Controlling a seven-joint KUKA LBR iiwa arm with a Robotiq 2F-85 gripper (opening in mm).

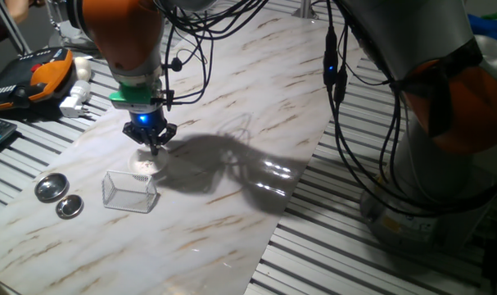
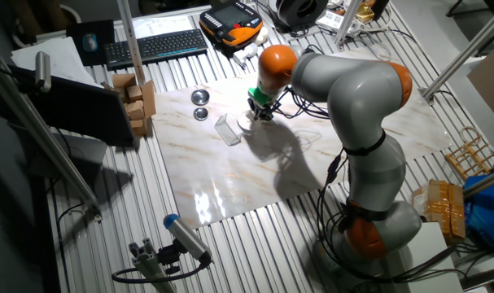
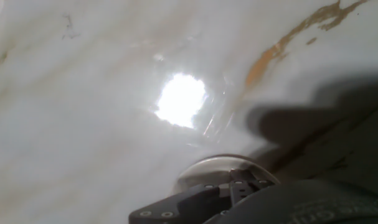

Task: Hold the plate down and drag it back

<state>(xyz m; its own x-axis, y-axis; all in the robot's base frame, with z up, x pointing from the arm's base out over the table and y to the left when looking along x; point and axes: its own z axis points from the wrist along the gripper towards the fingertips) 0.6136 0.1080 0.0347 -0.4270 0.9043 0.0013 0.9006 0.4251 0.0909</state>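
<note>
The small white plate [image 1: 144, 166] lies on the marble board [image 1: 223, 221], just behind the clear box. It also shows in the other fixed view [image 2: 247, 124]. In the hand view only its rim [image 3: 204, 169] shows at the bottom, half hidden by the dark fingers [image 3: 238, 186]. My gripper [image 1: 155, 150] points straight down with its jaws together, and its tips are at the plate's far right edge. It also shows in the other fixed view [image 2: 259, 115]. I cannot tell how firmly the tips press on the plate.
A clear wire-framed box [image 1: 129, 193] stands right in front of the plate. Two shiny metal lids [image 1: 50, 188] [image 1: 70, 206] lie to its left. A white plug [image 1: 74, 102] and an orange tool [image 1: 45, 70] sit off the board at the far left. The board's right edge [image 1: 293, 197] drops to slatted metal.
</note>
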